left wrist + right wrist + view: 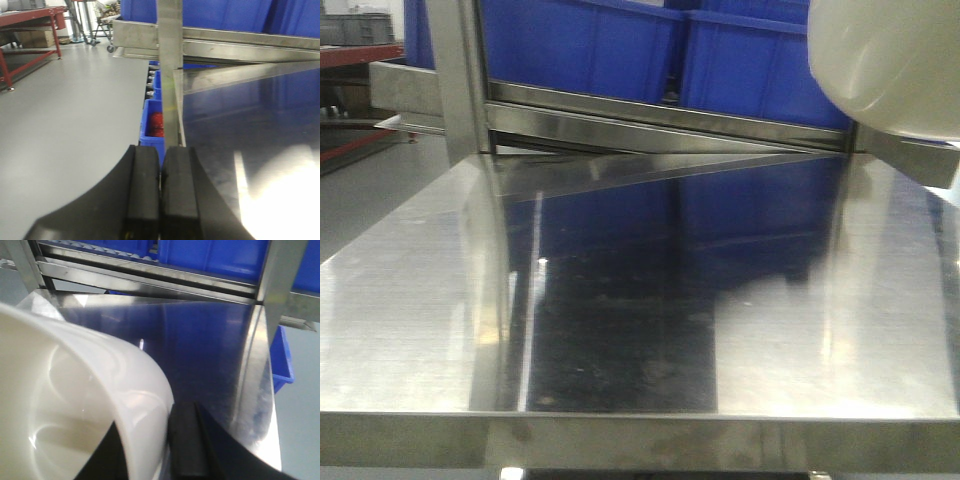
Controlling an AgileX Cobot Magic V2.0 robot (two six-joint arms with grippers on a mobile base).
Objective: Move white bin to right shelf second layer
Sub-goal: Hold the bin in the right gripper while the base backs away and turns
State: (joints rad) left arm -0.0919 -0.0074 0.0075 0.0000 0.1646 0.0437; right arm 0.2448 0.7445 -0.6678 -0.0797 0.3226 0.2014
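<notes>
White bin [890,60] hangs at the upper right of the front view, clear of the steel table top [620,300], with its rounded base about level with the steel shelf level [650,115] behind the table. We hold it by one wall: the right gripper [145,440] pinches the rim, one finger inside and one outside, so the opening faces the wrist camera. What we see of its inside is bare. We judge this height suits carrying the tub away to the right, towards another shelf than the one behind the table, where big blue crates [620,50] stand, contents hidden. The left gripper [161,165] waits with its fingers pressed together near the table's left edge; beyond it, lower down, a small blue crate [152,127] holds something red.
</notes>
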